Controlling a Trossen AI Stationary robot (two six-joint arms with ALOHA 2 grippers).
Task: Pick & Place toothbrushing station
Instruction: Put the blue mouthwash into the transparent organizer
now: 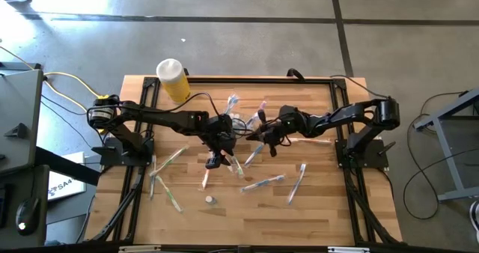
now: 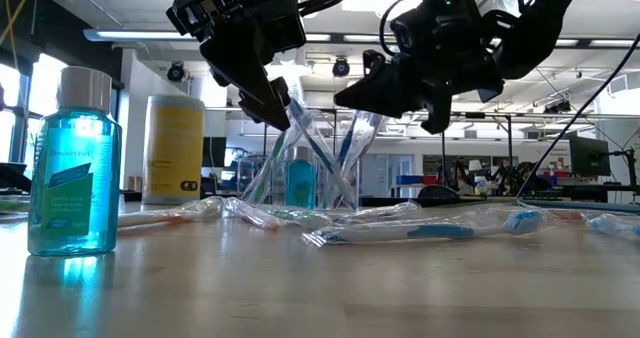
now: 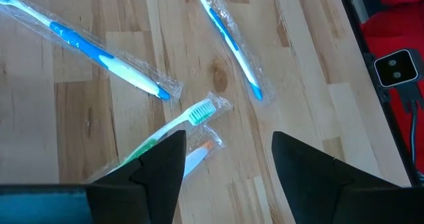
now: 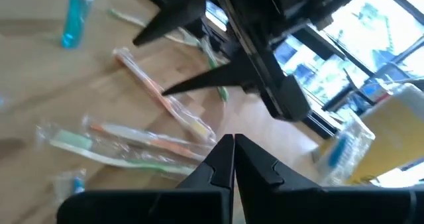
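High view: both arms meet over the middle of the wooden surface [image 1: 314,208]. The left end effector [image 1: 216,160] hangs just beside the clear holder cup [image 1: 238,123], on its near side; the right end effector [image 1: 267,142] sits close on the cup's other side. Wrapped toothbrushes [image 1: 263,183] lie scattered around the cup, and a few already stand in it. A yellow cylinder [image 1: 174,79] lies well apart from the cup, toward the far left corner.

Low view: the cup [image 2: 318,158] stands upright with several brushes leaning inside it. A blue bottle [image 2: 73,163] stands well to the cup's left, much nearer the camera.

Left wrist view: the left end effector [image 3: 228,159] has its fingers spread wide and empty, directly above a green-bristled toothbrush [image 3: 189,115] in its wrapper. Two blue toothbrushes [image 3: 233,44] lie beyond it, away from the fingers.

Right wrist view: the right end effector [image 4: 233,158] has its fingers pressed together, and no object is visible between them.

Assessment: the step in hand appears to be picking the green-bristled brush. It should be done well by descending squarely over the handle, closing on the handle rather than on loose wrapper, and lifting clear of the overlapping orange-tipped brush [image 3: 200,150] before carrying it to the cup.
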